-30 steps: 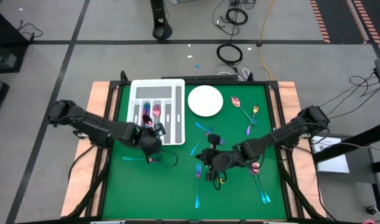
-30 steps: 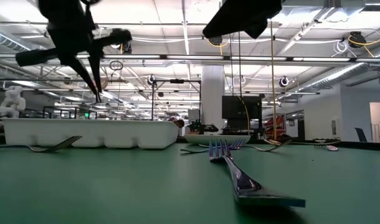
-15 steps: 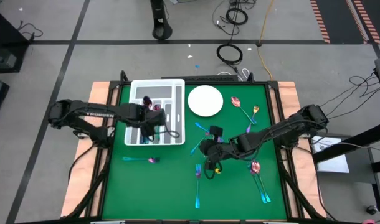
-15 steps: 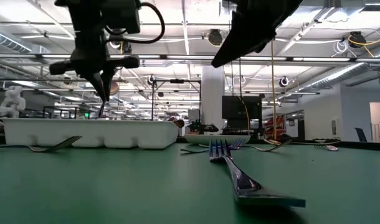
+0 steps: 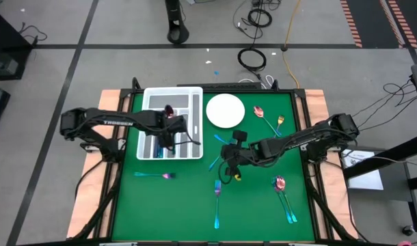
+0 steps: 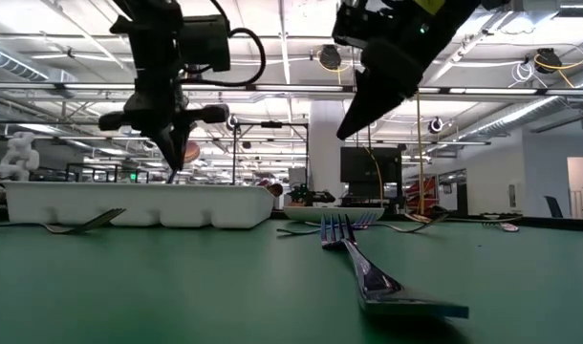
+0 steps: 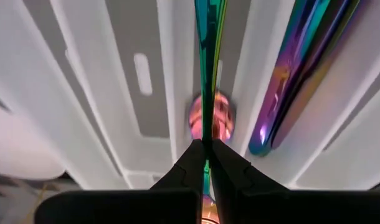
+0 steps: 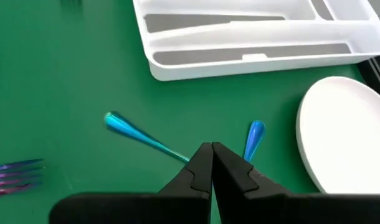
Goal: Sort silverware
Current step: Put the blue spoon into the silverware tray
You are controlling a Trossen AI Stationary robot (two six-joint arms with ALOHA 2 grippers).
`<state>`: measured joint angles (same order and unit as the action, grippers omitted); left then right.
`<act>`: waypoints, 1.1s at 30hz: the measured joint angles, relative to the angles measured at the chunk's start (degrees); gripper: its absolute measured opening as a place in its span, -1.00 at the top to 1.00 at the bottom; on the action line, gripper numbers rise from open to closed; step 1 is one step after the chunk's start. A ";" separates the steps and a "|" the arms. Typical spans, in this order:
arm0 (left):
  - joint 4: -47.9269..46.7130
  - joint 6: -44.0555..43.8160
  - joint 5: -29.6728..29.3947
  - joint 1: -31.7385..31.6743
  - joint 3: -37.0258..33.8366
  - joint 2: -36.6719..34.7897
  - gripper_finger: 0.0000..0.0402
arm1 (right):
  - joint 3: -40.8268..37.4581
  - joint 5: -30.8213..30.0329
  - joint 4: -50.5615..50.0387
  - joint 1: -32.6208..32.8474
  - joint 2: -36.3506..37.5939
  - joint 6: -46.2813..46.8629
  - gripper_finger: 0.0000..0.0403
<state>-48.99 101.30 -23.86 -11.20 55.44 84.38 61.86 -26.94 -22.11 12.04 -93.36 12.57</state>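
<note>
Over the white divided tray (image 5: 173,123) at the tabletop's far-left area, the left gripper (image 5: 169,121) hung with fingers pinched tight on a thin iridescent spoon (image 7: 208,68), its pink bowl (image 7: 211,117) up and its handle down toward a grey slot; a second iridescent piece (image 7: 302,68) lay in the neighbouring slot. Near the tabletop's centre, the right gripper (image 8: 212,160) hovered, fingers pressed together and holding nothing, just above two blue-handled pieces (image 8: 146,138) lying beside the round white plate (image 5: 225,111). Further silverware: fork (image 5: 217,198) toward the near edge, spoon (image 5: 279,183) near the right edge, fork (image 5: 154,175) at the left.
</note>
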 joint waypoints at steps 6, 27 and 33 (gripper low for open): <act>0.07 -0.01 3.03 0.02 0.00 2.35 0.93 | -2.26 0.10 3.27 -1.50 -0.01 -1.29 1.00; 1.75 -0.49 5.61 -0.55 0.00 6.84 0.90 | -2.51 0.46 4.31 -2.32 0.01 -2.79 1.00; 3.40 -0.51 4.71 -0.55 0.00 6.83 0.72 | -2.51 1.95 4.28 -2.30 0.02 -2.86 1.00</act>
<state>-45.59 100.79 -19.15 -11.75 55.44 91.21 59.35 -24.99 -17.82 9.74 -93.34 9.72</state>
